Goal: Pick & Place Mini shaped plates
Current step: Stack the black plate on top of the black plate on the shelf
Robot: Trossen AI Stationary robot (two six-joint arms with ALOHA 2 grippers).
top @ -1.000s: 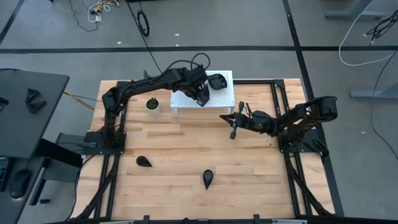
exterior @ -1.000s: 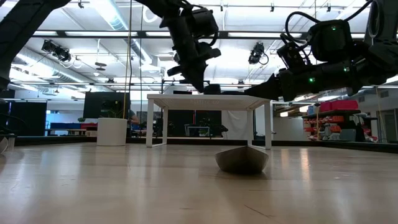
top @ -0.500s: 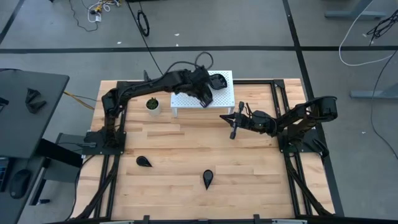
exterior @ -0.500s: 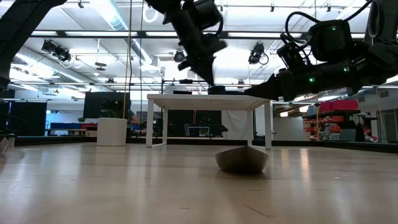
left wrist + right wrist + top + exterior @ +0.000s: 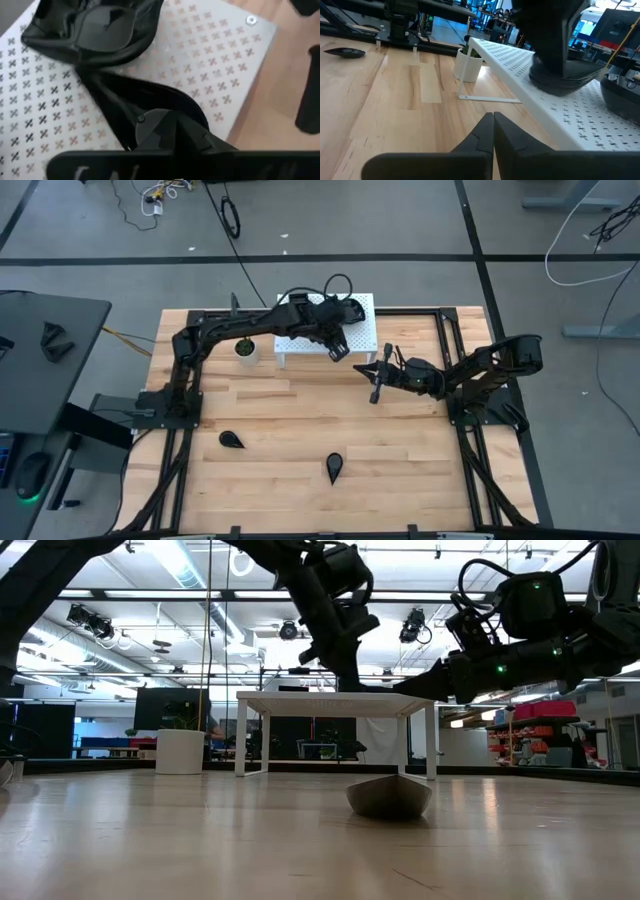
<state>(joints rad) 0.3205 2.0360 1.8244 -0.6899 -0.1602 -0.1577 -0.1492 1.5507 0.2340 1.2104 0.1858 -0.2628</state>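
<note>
My left gripper (image 5: 338, 352) reaches over the white perforated stand (image 5: 362, 335) and is shut on a glossy black leaf-shaped mini plate (image 5: 125, 92). From the right wrist view this plate (image 5: 563, 82) sits low on the stand top. More black plates (image 5: 90, 30) lie piled at the stand's far end. Two teardrop plates (image 5: 232, 440) (image 5: 334, 467) rest flat on the table near its front. My right gripper (image 5: 373, 383) hovers shut and level, right of the stand, touching nothing. My left gripper pinches the leaf-shaped plate's rim (image 5: 145, 102) at the end nearest the wrist, between its two fingers. The fingers slant down from above. The plate stretches away from the fingers along the stand top; whether its underside (image 5: 555, 89) rests on the stand I cannot tell.
A small white pot with a green plant (image 5: 245, 349) stands left of the stand. Black frame rails run along the table's left and right sides. Open wood lies between the stand and the two teardrop plates.
My left gripper has moved toward the table's right edge along the stand top, rolling its wrist a little, and has carried the leaf-shaped plate with it. It now sits beside the piled plates in the high view.
</note>
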